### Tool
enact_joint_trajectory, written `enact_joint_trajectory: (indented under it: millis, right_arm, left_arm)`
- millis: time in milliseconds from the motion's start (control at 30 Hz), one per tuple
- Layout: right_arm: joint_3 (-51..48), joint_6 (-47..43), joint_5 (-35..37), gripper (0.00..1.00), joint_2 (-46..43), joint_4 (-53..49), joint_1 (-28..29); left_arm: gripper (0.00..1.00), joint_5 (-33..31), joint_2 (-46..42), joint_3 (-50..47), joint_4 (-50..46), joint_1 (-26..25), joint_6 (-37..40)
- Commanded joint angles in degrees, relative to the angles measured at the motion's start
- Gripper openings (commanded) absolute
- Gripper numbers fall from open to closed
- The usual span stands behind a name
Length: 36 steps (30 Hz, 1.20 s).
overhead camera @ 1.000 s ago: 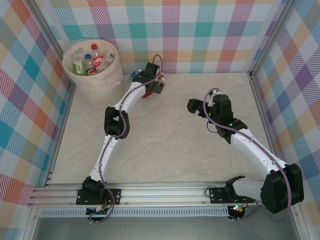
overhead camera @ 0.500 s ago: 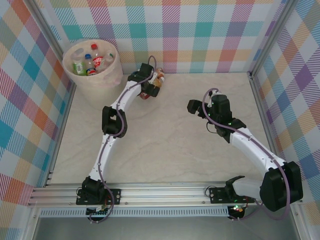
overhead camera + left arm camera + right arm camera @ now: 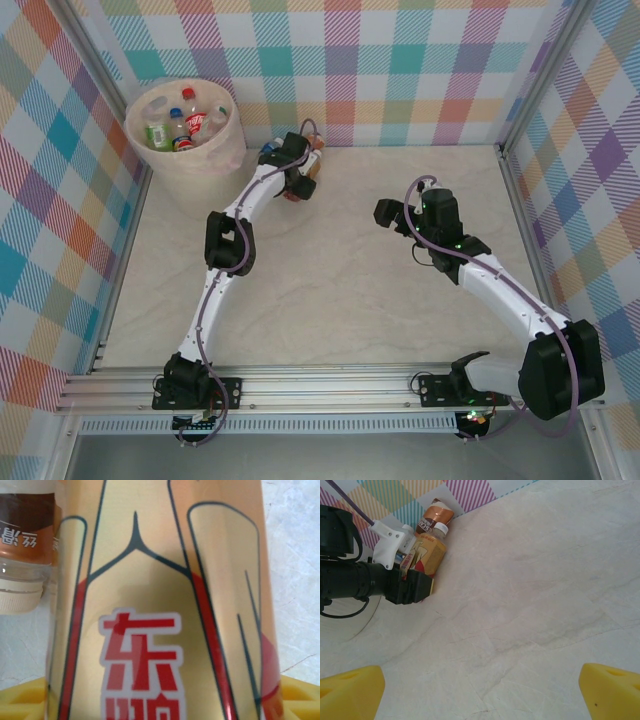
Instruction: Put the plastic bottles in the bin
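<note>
Starting at the upper left of the top view, find the bin (image 3: 205,180), set in the corner of the bench (image 3: 330,300) and already holding several plastic bottles (image 3: 180,125). Just right of it, note the left pincer (image 3: 298,182), stretched toward the back wall.

In the left wrist view, see a gold-labelled bottle (image 3: 165,580) crowding the frame between the yellow fingertips (image 3: 22,704), one at each lower corner. Both flush against its flanks, no gap to be seen: read as a narrow hold on that bottle, judged not yet off the bench. Long axis up and down that frame, square across the line between the fingertips, so held across the belly.

At the upper left of the same frame, spot a brown-labelled bottle (image 3: 27,535), cream cap toward the bottom. Touching the gold one or just beside it; cannot tell which.

For the coming move, place the bin to the left of the held bottle in the top view: near, not touching, rim judged higher. Probably calls for a lift before any swing left, with care not to drag the brown neighbour along.

Further right, mid-frame, find the right pincer (image 3: 388,212): spread wide, nothing between the tips, well apart from both bottles. Left arm plainly the nearer.
</note>
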Motion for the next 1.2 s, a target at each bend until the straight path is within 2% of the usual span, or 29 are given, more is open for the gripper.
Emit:
enact_joint_trajectory:
  millis: [0, 233, 433, 533, 700, 800, 967, 1167]
  right_arm:
    - [1.7, 0.4, -0.2, 1.0, 0.1, 0.0, -0.3]
    - [1.7, 0.5, -0.8, 1.0, -0.3, 0.3, -0.3]
    - [1.6, 0.5, -2.2, 1.0, -0.3, 2.6, -0.3]
    - [1.7, 0.4, -4.7, 1.0, -0.2, 5.0, -0.4]
    - [1.8, -1.0, -13.9, 1.0, 0.3, 9.9, -0.2]
    - [2.4, -1.1, -16.1, 1.0, 0.8, 10.4, -0.1]
    - [2.9, -0.6, -15.5, 1.0, 1.1, 10.0, 0.1]
    - [2.9, -0.1, -13.9, 1.0, 1.2, 9.6, 0.0]
  left_arm:
    - [0.64, 2.6, -5.9, -2.3, -0.3, -0.4, -2.2]
    - [0.6, 6.5, -14.6, -11.3, 3.7, -1.0, -3.9]
    - [0.57, 13.3, -23.2, -19.4, 7.2, -1.1, -5.5]
    - [0.56, 16.5, -27.7, -23.6, 9.7, -1.1, -6.6]
    - [0.55, 20.2, -35.8, -30.3, 14.1, -1.1, -9.4]
    - [0.54, 21.1, -40.6, -33.7, 16.5, -1.2, -10.7]
    - [0.52, 17.4, -46.5, -35.2, 17.2, -0.7, -12.8]
    - [0.51, 6.0, -52.5, -35.7, 17.0, 1.6, -16.2]
